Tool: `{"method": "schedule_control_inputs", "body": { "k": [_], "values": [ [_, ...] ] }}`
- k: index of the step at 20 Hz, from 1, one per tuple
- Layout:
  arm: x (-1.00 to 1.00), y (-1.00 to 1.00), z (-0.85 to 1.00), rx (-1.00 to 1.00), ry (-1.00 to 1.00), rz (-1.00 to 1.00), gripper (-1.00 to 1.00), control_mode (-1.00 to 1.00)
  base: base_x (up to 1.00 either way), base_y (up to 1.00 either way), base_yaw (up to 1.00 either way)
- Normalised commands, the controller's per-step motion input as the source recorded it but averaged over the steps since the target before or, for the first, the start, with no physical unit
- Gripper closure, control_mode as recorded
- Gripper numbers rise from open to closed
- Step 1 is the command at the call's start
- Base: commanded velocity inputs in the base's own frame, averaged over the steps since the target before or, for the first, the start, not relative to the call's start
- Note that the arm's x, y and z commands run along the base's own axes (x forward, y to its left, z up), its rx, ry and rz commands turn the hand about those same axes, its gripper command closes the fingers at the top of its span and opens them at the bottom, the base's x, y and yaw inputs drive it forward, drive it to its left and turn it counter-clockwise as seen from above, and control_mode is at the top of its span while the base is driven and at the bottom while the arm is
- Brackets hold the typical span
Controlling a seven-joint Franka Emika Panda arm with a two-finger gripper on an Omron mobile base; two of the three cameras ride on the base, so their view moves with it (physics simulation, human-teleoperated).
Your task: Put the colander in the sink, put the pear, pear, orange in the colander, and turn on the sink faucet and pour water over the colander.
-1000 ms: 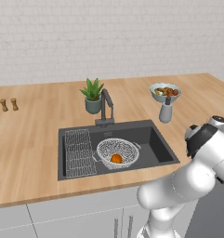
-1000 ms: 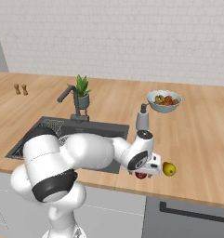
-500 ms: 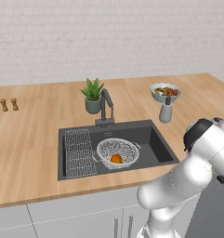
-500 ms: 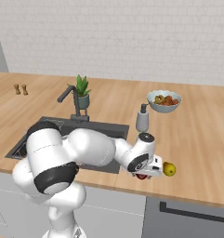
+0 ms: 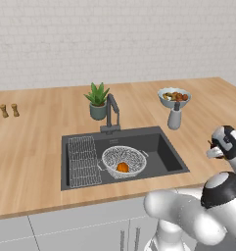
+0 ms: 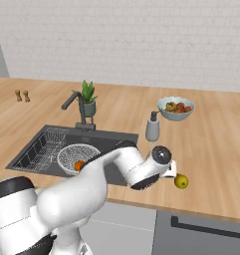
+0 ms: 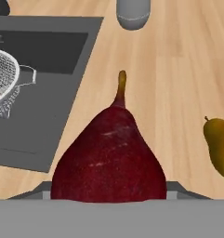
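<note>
The claw (image 6: 170, 170) is seen at the right of the sink, low over the worktop (image 6: 216, 149); whether it is clenched or released cannot be told, since its fingertips are hidden behind the fruit in the hand view. The dark red pear (image 7: 108, 158) is seen directly in front of the hand camera, stem pointing away, very close to the claw; contact cannot be confirmed. The yellow pear (image 6: 180, 181) is found on the worktop just beside the claw, on the side away from the sink, and it is also seen at the right edge of the hand view (image 7: 219, 148). A small grey bottle (image 6: 152, 126) is stood on the worktop beyond the claw, near the sink's right rim; a pale bowl of mixed fruit (image 6: 176, 107) is set further back. The sink (image 5: 163, 154) is sunk into the worktop; the colander (image 5: 124, 161) is placed inside it, upright, with the orange (image 5: 122, 167) lying in its mesh. A flat wire rack (image 5: 83, 154) is laid in the left part of the basin, beside the colander. The sink faucet (image 5: 111, 113) is mounted at the back rim, with a potted plant (image 5: 98, 101) just behind it; two small shakers (image 5: 9, 110) are stood far to the left.
</note>
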Motion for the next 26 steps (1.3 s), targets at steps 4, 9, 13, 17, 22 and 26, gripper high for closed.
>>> {"method": "schedule_control_inputs", "body": {
  "k": [4,9,13,17,22,26],
  "values": [
    [0.18,0.64,1.00,0.00,-0.11,0.31,1.00,-1.00,0.00,0.00,0.00],
    [0.34,0.84,1.00,-0.01,0.00,0.39,1.00,-1.00,0.00,0.00,0.00],
    [0.36,0.91,0.75,-0.04,0.00,0.40,1.00,-1.00,0.00,0.00,0.00],
    [0.26,0.93,0.24,-0.03,0.00,0.39,1.00,-1.00,0.00,0.00,0.00],
    [0.09,0.91,-0.16,-0.02,-0.02,0.38,1.00,-1.00,0.00,0.00,0.00],
    [0.12,0.88,-0.42,-0.08,0.01,0.13,1.00,-1.00,0.00,0.00,0.00]
  ]
}}
